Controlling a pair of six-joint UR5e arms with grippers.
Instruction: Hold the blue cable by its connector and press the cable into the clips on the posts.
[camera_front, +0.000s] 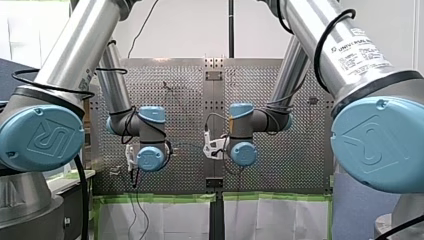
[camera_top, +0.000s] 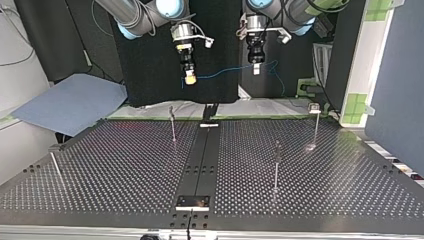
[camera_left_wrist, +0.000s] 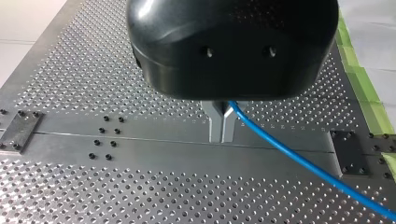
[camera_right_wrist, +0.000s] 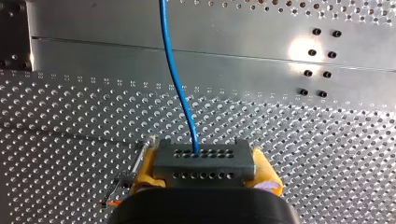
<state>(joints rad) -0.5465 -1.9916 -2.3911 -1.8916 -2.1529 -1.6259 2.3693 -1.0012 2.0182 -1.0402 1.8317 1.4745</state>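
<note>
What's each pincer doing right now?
Left pincer: closed on cable.
Right pincer: closed on connector.

Thin blue cable (camera_right_wrist: 180, 93) sagging in mid-air, grey perforated connector (camera_right_wrist: 204, 163) sitting at one end, slim posts (camera_top: 276, 165) standing upright on desk (camera_top: 125, 165), well apart.

White label (camera_front: 361, 50), on my right arm's silver tube (camera_front: 320, 30) above the big blue joint cap (camera_front: 382, 142): "UNIVERSAL ROBOTS", partly readable; smaller print illegible.
Blue joint cap: embossed UR logo.
</note>
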